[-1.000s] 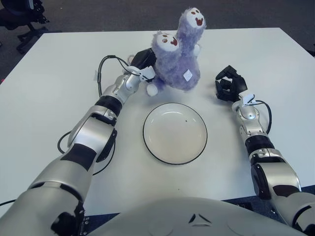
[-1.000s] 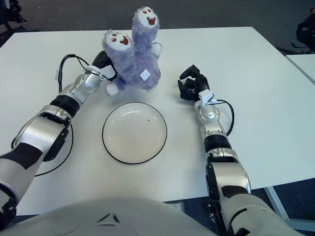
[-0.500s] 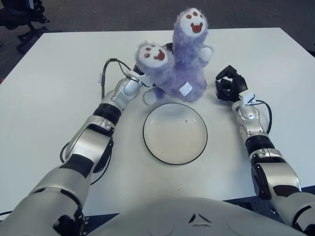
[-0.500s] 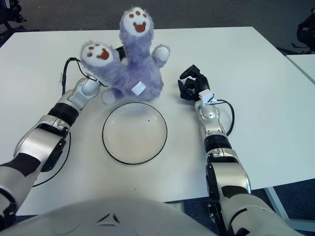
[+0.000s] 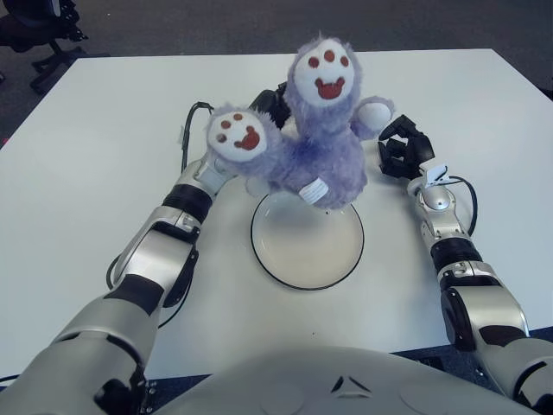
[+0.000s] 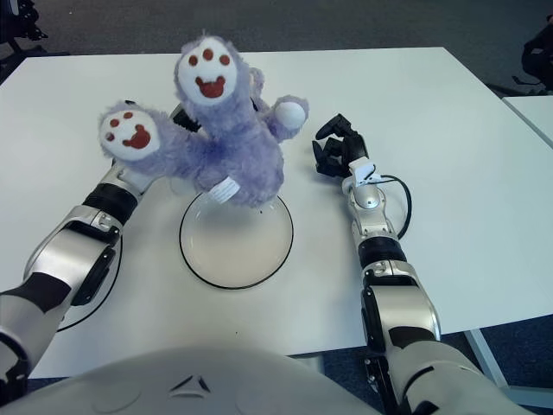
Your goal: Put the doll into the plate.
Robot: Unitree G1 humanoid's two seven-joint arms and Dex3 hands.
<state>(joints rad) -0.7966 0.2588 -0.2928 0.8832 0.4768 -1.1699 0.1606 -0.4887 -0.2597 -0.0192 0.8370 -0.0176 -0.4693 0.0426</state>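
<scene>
Doll (image 5: 311, 156), one only, gripped from behind by left hand (image 5: 270, 102), above far rim of single plate (image 5: 307, 259), paw soles tipped up toward camera. Right hand (image 5: 402, 151) right of plate, curled, empty.

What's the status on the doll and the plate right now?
Left robot hand gripping doll, held above plate's far rim. Right robot hand idle beside doll, curled. Nothing in the way.

purple doll (image 6: 226, 147) held above the far rim of the plate (image 6: 236, 259), right hand (image 6: 339, 152) beside it.
</scene>
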